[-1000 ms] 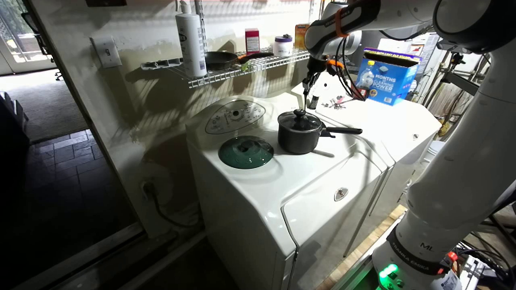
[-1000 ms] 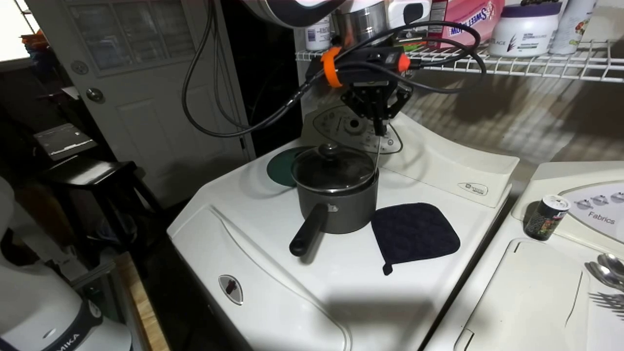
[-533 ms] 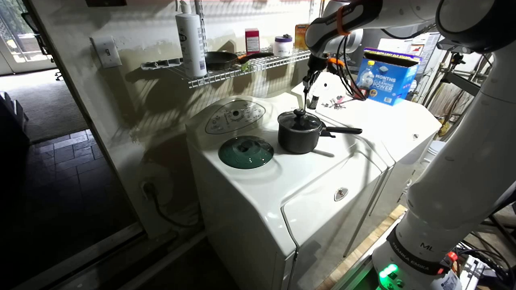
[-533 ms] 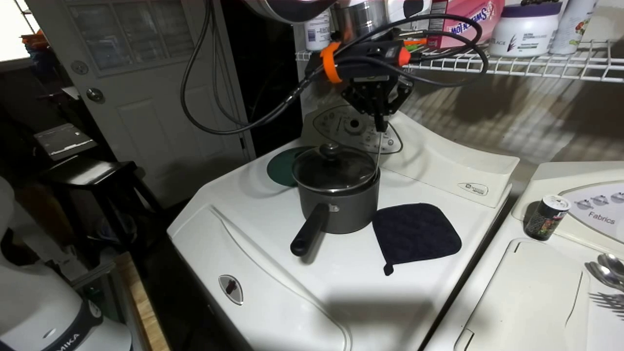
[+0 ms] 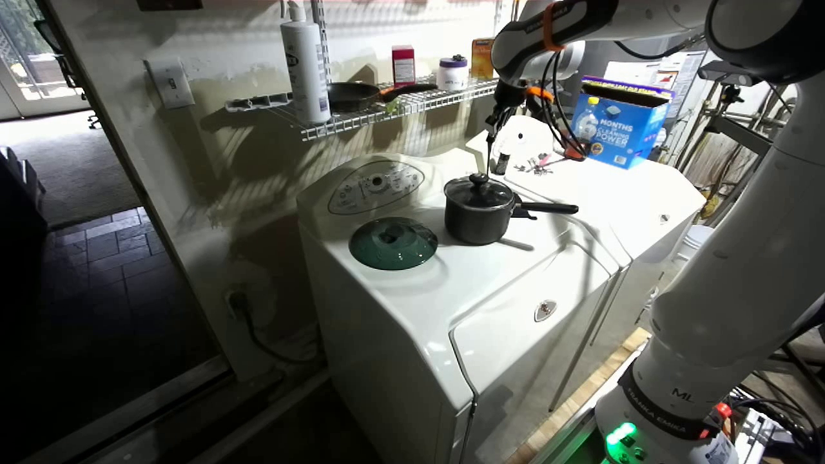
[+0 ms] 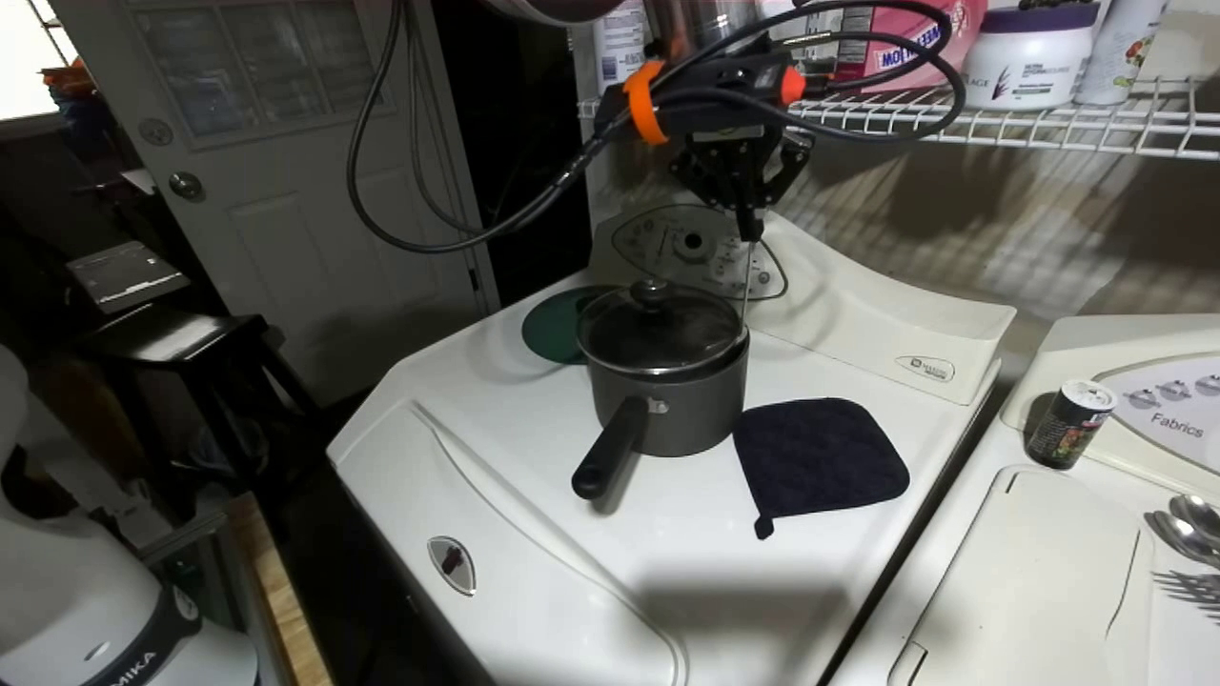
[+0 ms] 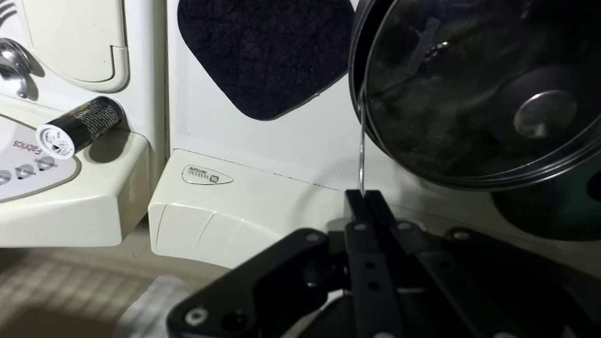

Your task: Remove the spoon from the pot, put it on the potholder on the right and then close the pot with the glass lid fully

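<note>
The dark grey pot [image 6: 667, 416] stands on the white machine top; it also shows in an exterior view [image 5: 475, 227]. The glass lid [image 6: 648, 333] lies on it, off-centre and slightly raised at the spoon side; a gap at the rim shows in the wrist view [image 7: 465, 117]. My gripper [image 6: 750, 232] is above the pot's edge, shut on the thin metal handle of the spoon [image 7: 362, 157]. The handle stands upright and passes between lid and rim; the spoon's lower end is inside the pot. The dark navy potholder [image 6: 824, 455] lies flat, right beside the pot.
A dark green lid [image 5: 393, 243] lies beside the pot. A wire shelf [image 6: 1029, 133] with containers runs along the wall. A black shaker can [image 6: 1069, 426], spoons [image 6: 1187, 534] and forks [image 6: 1191, 589] lie on the neighbouring machine. The pot's handle [image 6: 610, 448] sticks out toward the front.
My gripper has risen a little, with more of the spoon's handle showing. The pot with its lid and the potholder have shifted slightly toward the neighbouring machine.
</note>
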### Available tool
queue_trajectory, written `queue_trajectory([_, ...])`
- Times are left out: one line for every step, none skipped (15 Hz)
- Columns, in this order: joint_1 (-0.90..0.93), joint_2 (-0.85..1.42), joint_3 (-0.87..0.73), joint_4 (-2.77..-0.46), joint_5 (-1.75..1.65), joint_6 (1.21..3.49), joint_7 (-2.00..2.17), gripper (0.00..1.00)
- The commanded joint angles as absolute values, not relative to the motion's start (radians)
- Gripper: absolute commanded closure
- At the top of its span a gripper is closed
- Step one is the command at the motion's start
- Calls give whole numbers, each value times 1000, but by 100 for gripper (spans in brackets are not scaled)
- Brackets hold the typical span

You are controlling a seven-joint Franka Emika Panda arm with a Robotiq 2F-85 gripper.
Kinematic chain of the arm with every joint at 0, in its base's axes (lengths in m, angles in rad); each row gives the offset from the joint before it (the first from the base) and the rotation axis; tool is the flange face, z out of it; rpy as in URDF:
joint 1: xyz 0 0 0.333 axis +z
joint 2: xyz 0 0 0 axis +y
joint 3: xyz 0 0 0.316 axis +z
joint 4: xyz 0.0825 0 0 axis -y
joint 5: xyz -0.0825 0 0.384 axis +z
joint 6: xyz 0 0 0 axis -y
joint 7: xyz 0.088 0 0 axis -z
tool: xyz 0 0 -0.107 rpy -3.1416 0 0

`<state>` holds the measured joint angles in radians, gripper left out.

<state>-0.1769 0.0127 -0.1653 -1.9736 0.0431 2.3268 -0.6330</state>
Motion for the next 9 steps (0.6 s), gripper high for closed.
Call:
queue_trajectory([-178, -10, -169, -1975, 27, 2347, -621, 99])
queue_trajectory([-177, -13, -170, -1975, 26, 2349, -619, 99])
queue_trajectory([-177, -15, -171, -1975, 24, 2350, -617, 99])
queue_trajectory([-177, -16, -172, -1974, 21, 2353, -614, 99])
queue_trajectory([-177, -18, -173, -1974, 21, 2353, -613, 99])
queue_trajectory([-177, -20, -174, -1975, 22, 2355, -613, 99])
queue_trajectory([-177, -24, -175, -1977, 23, 2355, -613, 99])
queue_trajectory([-177, -27, -176, -1977, 24, 2357, -612, 99])
queue_trajectory([-178, -29, -176, -1977, 24, 2359, -611, 99])
